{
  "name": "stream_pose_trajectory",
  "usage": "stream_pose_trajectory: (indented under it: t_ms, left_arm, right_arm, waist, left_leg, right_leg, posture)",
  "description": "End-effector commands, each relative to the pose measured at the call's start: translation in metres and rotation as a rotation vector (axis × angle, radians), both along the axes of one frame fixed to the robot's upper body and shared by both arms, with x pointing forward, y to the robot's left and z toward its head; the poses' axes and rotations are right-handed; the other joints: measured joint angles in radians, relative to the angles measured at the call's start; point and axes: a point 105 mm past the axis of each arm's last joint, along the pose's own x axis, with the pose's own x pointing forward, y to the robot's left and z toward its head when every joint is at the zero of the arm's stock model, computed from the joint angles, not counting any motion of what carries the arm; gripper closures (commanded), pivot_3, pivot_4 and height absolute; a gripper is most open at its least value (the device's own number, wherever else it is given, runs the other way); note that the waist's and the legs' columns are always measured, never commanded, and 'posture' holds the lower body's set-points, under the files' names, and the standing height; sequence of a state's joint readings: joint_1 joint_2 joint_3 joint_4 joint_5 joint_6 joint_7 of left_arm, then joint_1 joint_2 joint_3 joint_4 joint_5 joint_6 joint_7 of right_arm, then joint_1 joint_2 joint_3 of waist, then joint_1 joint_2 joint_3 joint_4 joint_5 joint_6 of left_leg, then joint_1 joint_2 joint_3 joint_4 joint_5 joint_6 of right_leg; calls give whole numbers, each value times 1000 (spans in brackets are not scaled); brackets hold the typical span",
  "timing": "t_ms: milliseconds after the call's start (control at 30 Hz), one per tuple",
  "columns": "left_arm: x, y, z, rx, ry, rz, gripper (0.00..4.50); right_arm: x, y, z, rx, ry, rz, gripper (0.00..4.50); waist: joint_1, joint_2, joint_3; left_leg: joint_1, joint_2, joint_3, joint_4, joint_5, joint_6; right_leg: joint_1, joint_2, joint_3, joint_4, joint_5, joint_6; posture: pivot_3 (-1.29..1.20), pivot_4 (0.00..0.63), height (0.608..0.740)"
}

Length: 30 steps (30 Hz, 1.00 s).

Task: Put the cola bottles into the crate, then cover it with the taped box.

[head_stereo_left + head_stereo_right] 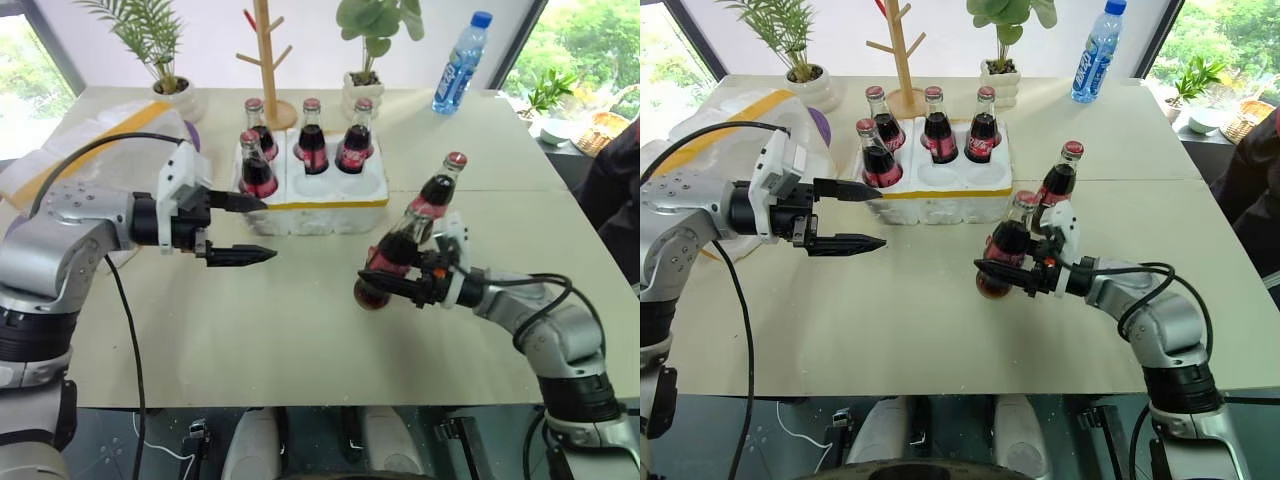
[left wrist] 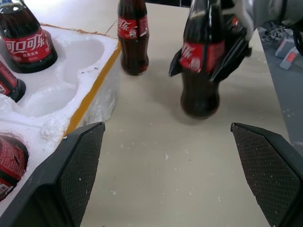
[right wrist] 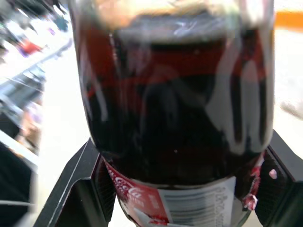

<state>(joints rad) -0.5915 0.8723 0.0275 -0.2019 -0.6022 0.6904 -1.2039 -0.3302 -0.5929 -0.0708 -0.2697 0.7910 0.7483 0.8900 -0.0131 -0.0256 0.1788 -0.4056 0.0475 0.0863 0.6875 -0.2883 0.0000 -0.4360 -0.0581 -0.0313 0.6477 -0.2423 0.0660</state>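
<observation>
Dark glass fills my right gripper (image 1: 400, 283): its black fingers are clamped on the red label of a cola bottle (image 1: 392, 258), another bottle (image 1: 436, 190) standing just behind it. My left gripper (image 1: 250, 228) hangs with jaws apart beside the crumbly white foam crate (image 1: 325, 205), whose round wells hold four bottles (image 1: 258, 166).

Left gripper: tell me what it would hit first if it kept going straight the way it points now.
Probably the cola bottle that the right gripper is shut on, ahead of the open left gripper across bare table. A second loose bottle stands off to the crate's side of that line; depth is uncertain.
</observation>
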Motion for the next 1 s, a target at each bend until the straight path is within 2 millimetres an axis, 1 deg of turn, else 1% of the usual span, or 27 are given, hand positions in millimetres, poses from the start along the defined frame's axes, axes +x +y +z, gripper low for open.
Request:
stream_pose_trajectory:
  t_ms: [33, 67, 133, 200, 300, 400, 467, 533, 600, 767, 833, 900, 1000]
  left_arm:
    - [-3, 3, 15, -39, -61, 21, 0]
    - [-4, 3, 17, -48, -64, 28, 0]
    - [-3, 4, 18, -57, -69, 42, 0]
    - [0, 10, 19, -54, -95, 83, 0]
    - [4, 18, 24, -73, -118, 141, 0]
    - [9, 30, 34, -112, -158, 227, 0]
    - [11, 34, 38, -134, -175, 265, 0]
    - [11, 35, 39, -139, -186, 280, 0]
    - [8, 35, 38, -138, -189, 283, 0]
    - [6, 35, 37, -144, -194, 297, 0]
    - [6, 36, 36, -142, -196, 303, 0]
    - [6, 35, 35, -139, -198, 304, 0]
    - [6, 34, 35, -143, -198, 300, 0]
  right_arm:
    - [-4, 6, 83, 125, -208, 95, 1642]
    - [3, 9, 96, 138, -234, 81, 1642]
    - [17, 14, 111, 148, -261, 35, 1642]
    - [43, 21, 123, 150, -285, -73, 1642]
    - [63, 31, 131, 144, -308, -139, 1642]
    - [88, 48, 135, 135, -327, -198, 1642]
    - [103, 57, 132, 80, -363, -251, 1642]
    - [114, 65, 125, 42, -371, -274, 1642]
    - [118, 73, 118, 12, -373, -263, 1642]
    - [116, 98, 95, -34, -339, -183, 1642]
    - [118, 106, 83, -65, -324, -178, 1642]
    - [124, 111, 70, -128, -334, -199, 1642]
    - [136, 111, 47, -229, -330, -254, 1642]
  waist:
    - [-5, 2, 1]
    - [-7, 2, 1]
    - [-4, 2, 1]
    - [0, 2, 1]
    - [3, 2, 1]
    - [0, 2, 1]
    - [-3, 2, 1]
    - [-4, 2, 1]
    - [-3, 2, 1]
    - [-4, 2, 1]
    - [-4, 2, 1]
    - [-5, 2, 1]
    - [-5, 2, 1]
  left_leg:
    - [0, 0, 1, 0, 0, 0]
    - [0, 0, 1, 0, 0, 0]
    - [0, 0, 0, 0, 0, -1]
    - [0, 1, 0, -2, 0, -1]
    - [-2, 1, 0, -2, 1, -1]
    - [-4, 0, 3, -2, 1, -1]
    - [-5, 0, 3, -2, 1, -1]
    - [-5, 0, 3, -2, 1, -1]
    - [-5, 0, 3, -3, 1, -2]
    - [-5, 1, 3, -3, 2, -4]
    - [-5, 1, 3, -3, 2, -4]
    - [-4, 1, 3, -3, 2, -3]
    - [-4, 1, 3, -3, 2, -3]
  right_leg:
    - [-1, 0, 1, 0, 0, 0]
    - [-1, 0, 1, 1, 0, 0]
    - [-3, 2, 2, 2, 0, -1]
    - [-3, 2, 1, 2, 0, -1]
    - [-5, 2, 1, 2, 0, -2]
    - [-7, -1, 1, 2, 0, -1]
    - [-8, -1, 1, 2, 0, -1]
    - [-8, -1, 1, 2, 0, -1]
    - [-8, 0, 1, 1, 0, -1]
    - [-8, -1, 1, 1, 0, -1]
    - [-8, -1, 1, 1, 0, -1]
    - [-8, -1, 1, 2, 0, -1]
    - [-8, -1, 1, 2, 0, -1]
  posture:
    - [0, 150, 740]
    - [0, 150, 740]
    - [0, 150, 740]
    - [0, 150, 740]
    - [0, 150, 740]
    - [0, 150, 740]
    - [0, 150, 740]
    - [0, 150, 740]
    - [0, 150, 740]
    - [0, 150, 740]
    - [0, 150, 740]
    - [0, 150, 740]
    - [0, 150, 740]
